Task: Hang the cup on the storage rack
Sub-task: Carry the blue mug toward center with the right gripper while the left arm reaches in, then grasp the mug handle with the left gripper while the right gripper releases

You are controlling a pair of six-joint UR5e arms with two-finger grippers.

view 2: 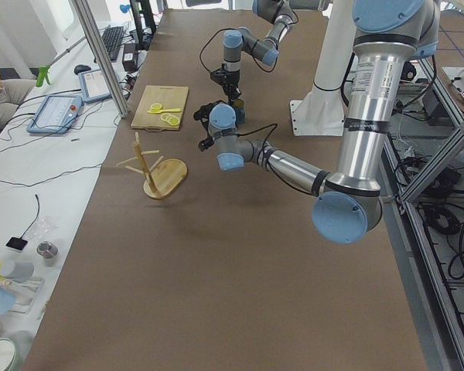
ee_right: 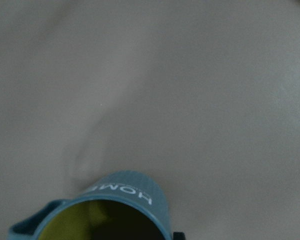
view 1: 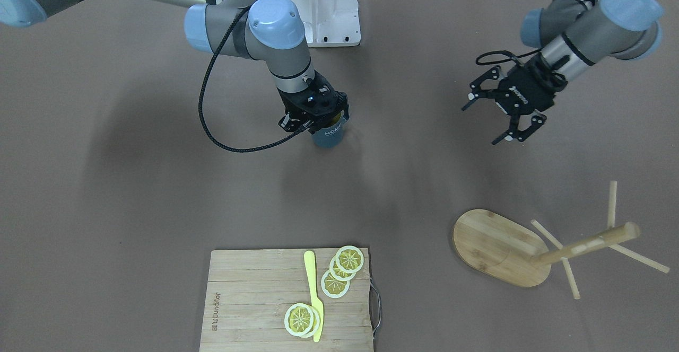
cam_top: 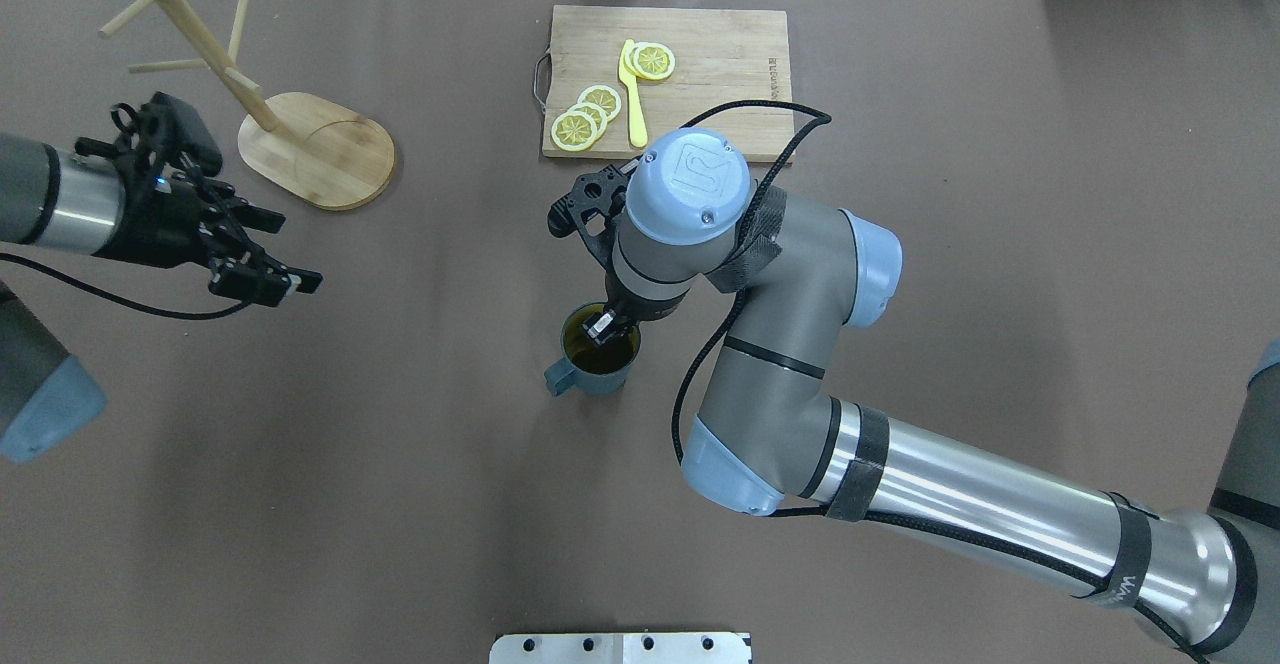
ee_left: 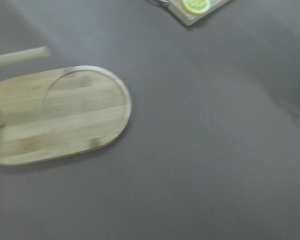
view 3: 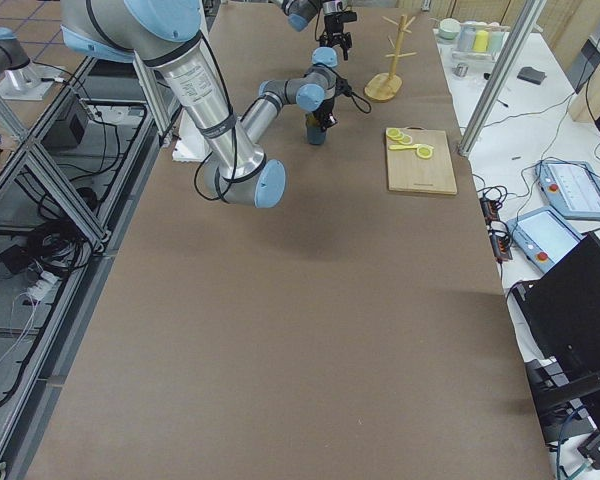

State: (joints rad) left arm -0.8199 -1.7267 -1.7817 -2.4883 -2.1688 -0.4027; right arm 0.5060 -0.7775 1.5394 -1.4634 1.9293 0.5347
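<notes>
Right end effector (cam_top: 604,325) pointed straight down at the middle of the brown worktop (cam_top: 400,504), its two fingers pinched on the rim of the cup (cam_top: 598,361), with one finger inside the yellow interior and the other outside the wall. The cup sat upright, mouth up, slate-blue with white "HOME" lettering facing away from the robot. Its loop handle stuck out toward the robot's left. Whether its bottom touched the worktop or hung just above it could not be told.

Left end effector (cam_top: 285,250) hovered well apart from the cup, on the robot's left side, fingers spread wide and holding nothing. Just beyond it stood the storage rack (cam_top: 330,154) – a light bamboo mug tree with an oval flat base, an upright round post and thin pegs, all bare. The rack was far from the cup, near the far edge of the worktop.

Farther out, past the cup at the far edge, lay a slatted cutting board (cam_top: 715,69) with a metal handle, carrying lemon slices (cam_top: 576,128) and a yellow knife (cam_top: 632,99).
</notes>
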